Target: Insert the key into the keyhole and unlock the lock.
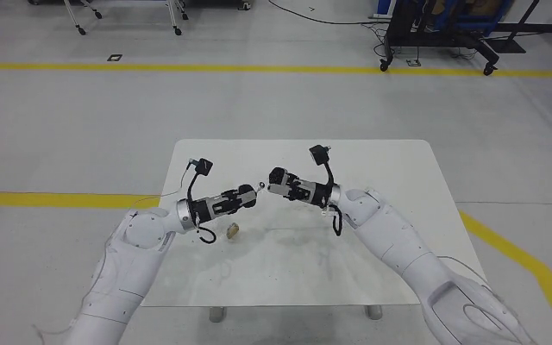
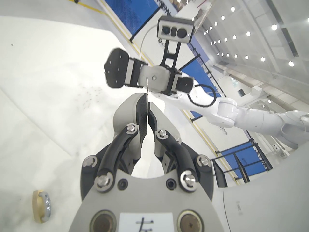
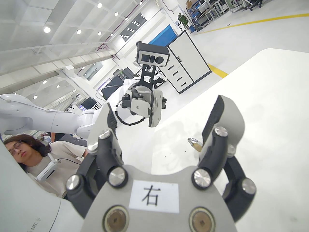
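Over the bench (image 1: 379,259), left end effector (image 2: 146,108) pinching a thin metal blade seen edge-on, likely the key (image 2: 146,90). The lock (image 1: 233,230) lies on the bench at its 7 o'clock. At 2 o'clock, right end effector (image 3: 164,112) spread wide, near the key tip.

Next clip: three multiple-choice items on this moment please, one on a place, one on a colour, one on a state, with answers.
1. Where is the lock? A. lying on the table B. on the floor C. in a drawer
2. What colour is the lock's body? A. red B. brass C. black
3. How is the right hand? A. shut on a cloth B. shut on a cup C. open, empty
Answers: 1 A, it lies on the white top; 2 B, brass body, silver shackle; 3 C, its pads stand wide apart; the left hand pinches the key.
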